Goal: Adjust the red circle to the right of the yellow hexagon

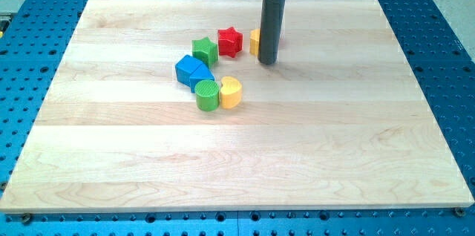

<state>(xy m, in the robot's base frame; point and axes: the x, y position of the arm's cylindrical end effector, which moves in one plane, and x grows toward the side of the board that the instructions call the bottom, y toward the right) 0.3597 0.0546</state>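
**Kid:** Where is your claw? Is it open or shut?

**Robot:** I have no claw here, so nothing can open, shut or hold. I only have a dark rod. Its low end is my tip (pixel 268 62), and it sits on the tabletop (pixel 334 139) and pushes.

**Kid:** Why is it there?

**Robot:** It is just beside a yellow block (pixel 254 41), on that block's right and a little nearer. I think that block is the yellow hexagon, but the rod hides most of it, so I cannot be sure of its shape.

**Kid:** And the red circle?

**Robot:** I cannot see it clearly. It may be hidden behind the rod, on the far right side. If it is, my tip is in the right spot to nudge it.

**Kid:** What else is there?

**Robot:** A red star (pixel 230 41) is left of the yellow block, and a green star (pixel 205 49) is left of that. Nearer are two blue blocks (pixel 193 71), touching. Nearer still are a green round block (pixel 208 96) and a yellow heart (pixel 231 92), side by side. They are all left of my tip, so I think a push on the right side should miss them.
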